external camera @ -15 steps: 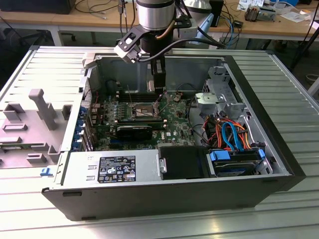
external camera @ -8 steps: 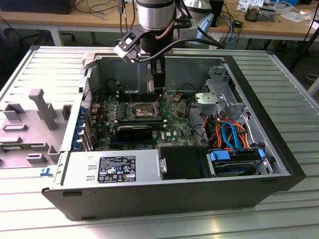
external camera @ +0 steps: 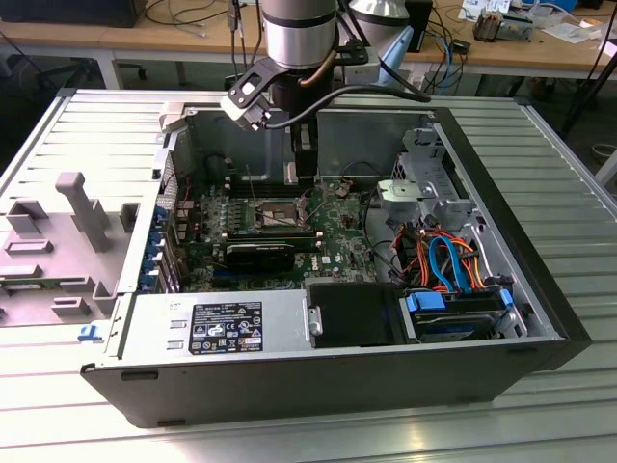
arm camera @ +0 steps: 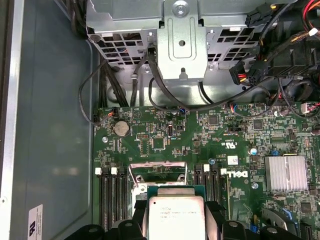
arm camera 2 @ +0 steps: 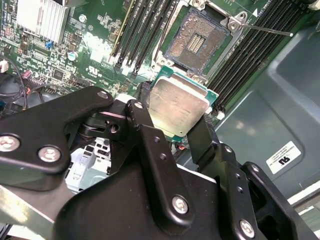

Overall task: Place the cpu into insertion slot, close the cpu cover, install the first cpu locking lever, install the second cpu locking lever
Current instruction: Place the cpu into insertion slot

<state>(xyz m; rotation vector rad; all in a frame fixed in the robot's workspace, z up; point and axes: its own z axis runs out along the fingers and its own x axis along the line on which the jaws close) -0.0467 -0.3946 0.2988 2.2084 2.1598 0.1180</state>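
The open computer case (external camera: 337, 376) lies on its side, its walls standing as a rim all round the green motherboard (external camera: 337, 236). The arm (external camera: 299, 34) comes down from above into the case, close to the rear wall in the exterior view. A power supply (external camera: 207, 328) fills the near edge of the case, and a metal drive cage (arm camera: 180, 40) with bundled cables borders the board on one side. A bare grey case wall stands beside the board's other edge.

The insertion slot (arm camera 2: 197, 42) stands uncovered, its dark centre exposed inside the silver rim. Long black memory slots (arm camera 2: 250, 45) flank it on both sides, leaving little room at its edges. The cpu cover (arm camera: 159, 172) is raised off the slot.

The gripper (arm camera 2: 175, 117) hangs over the board just beside the slot. Its black fingers (arm camera 2: 150, 145) are clamped on two opposite edges of the cpu (arm camera 2: 179, 105), silver top facing the cameras. A thin locking lever (arm camera 2: 270, 30) juts out from the slot's corner across the memory slots.

The chip's underside is hidden. The fingers' bases are cut off in the first wrist view. How high the chip hangs above the board cannot be judged.
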